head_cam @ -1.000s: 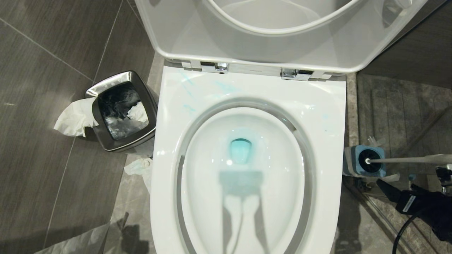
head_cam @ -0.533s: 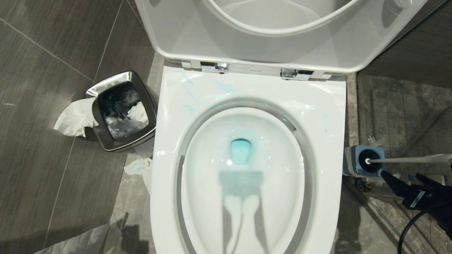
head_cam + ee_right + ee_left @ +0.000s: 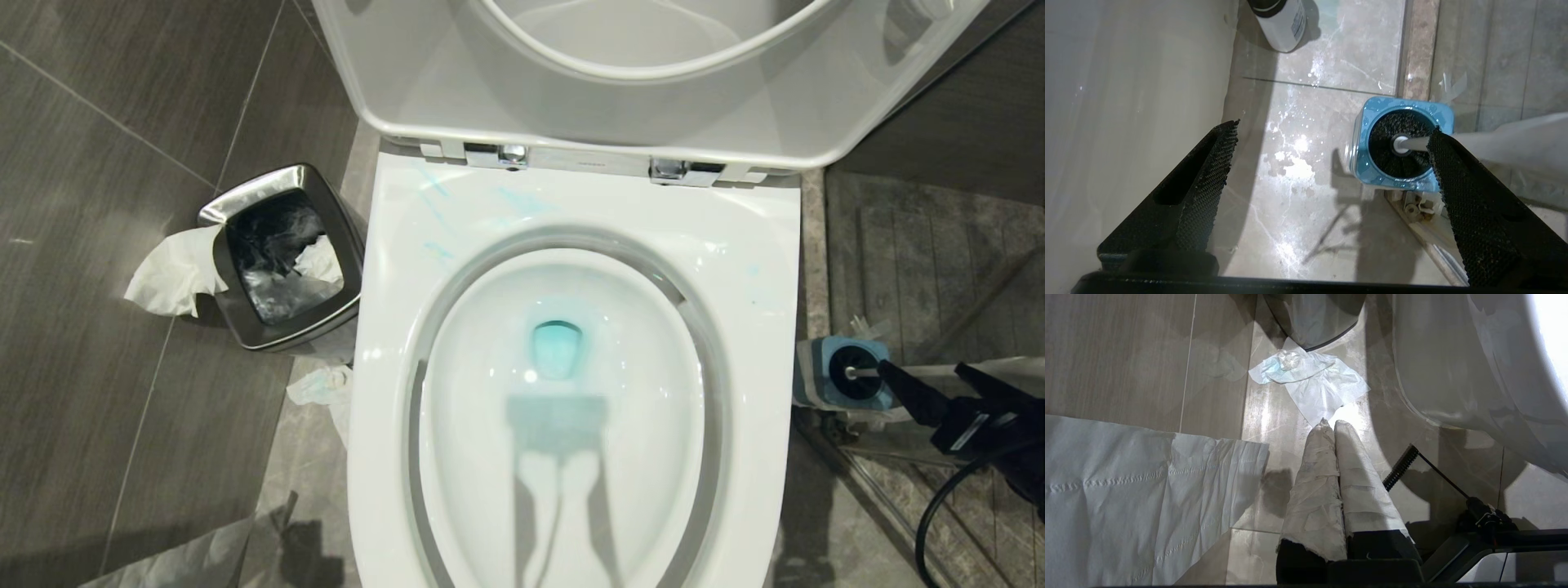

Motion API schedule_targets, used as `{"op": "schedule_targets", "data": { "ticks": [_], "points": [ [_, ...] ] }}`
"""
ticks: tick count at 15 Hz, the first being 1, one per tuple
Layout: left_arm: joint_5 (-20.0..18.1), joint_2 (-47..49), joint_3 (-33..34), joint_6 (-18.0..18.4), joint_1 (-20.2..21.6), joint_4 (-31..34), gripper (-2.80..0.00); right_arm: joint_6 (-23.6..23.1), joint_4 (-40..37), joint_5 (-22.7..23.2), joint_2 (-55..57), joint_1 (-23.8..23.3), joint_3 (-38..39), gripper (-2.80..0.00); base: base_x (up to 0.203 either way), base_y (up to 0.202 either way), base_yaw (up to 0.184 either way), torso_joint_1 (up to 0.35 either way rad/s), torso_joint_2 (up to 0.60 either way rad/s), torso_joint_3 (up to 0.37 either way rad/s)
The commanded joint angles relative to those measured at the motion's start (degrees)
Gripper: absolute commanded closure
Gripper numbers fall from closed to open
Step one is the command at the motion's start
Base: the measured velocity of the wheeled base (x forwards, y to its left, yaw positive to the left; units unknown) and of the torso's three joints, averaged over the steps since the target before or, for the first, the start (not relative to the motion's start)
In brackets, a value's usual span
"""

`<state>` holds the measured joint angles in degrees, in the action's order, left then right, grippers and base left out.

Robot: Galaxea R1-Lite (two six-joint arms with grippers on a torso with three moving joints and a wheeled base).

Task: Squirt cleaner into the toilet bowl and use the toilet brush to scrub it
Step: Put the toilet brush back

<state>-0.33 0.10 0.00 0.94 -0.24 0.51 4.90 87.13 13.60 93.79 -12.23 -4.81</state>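
We count one toilet bowl [image 3: 571,392] with two chrome hinges [image 3: 500,153]. There is one toilet brush [image 3: 1404,143], standing in one blue holder [image 3: 1367,122]. One bottle of cleaner [image 3: 1280,20] stands on the floor. We see one steel bin [image 3: 282,253]. We count two grippers: the right gripper [image 3: 1331,163] and the left gripper [image 3: 1331,428]. Three loose sheets of paper [image 3: 1314,381] show in all.

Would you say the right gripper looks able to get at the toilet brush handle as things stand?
Probably yes: the right gripper has its jaws wide open right by the toilet brush, whose handle leans free out of its blue holder, with nothing between them.
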Motion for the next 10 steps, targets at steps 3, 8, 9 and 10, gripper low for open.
{"op": "schedule_targets", "data": {
  "ticks": [3, 8, 9, 10],
  "points": [
    [0.0, 0.1, 0.1, 0.0, 0.0, 0.0, 0.00, 0.0, 0.5, 0.3, -0.1, 0.0, -2.4, -2.80, 0.000, 0.000, 0.000, 0.000, 0.00, 0.000],
    [0.0, 0.1, 0.1, 0.0, 0.0, -0.1, 0.00, 2.8, -1.5, 0.3, -1.0, 0.0, -9.8, -2.80, 0.000, 0.000, 0.000, 0.000, 0.00, 0.000],
    [0.0, 0.1, 0.1, 0.0, 0.0, -0.1, 0.00, 3.0, -3.2, 0.4, -1.8, 0.0, -11.1, -2.80, 0.000, 0.000, 0.000, 0.000, 0.00, 0.000],
    [0.0, 0.1, 0.1, -0.1, 0.0, -0.1, 0.00, 3.0, -5.6, 0.4, -2.7, 0.0, -12.9, -2.80, 0.000, 0.000, 0.000, 0.000, 0.00, 0.000]
  ]
}}
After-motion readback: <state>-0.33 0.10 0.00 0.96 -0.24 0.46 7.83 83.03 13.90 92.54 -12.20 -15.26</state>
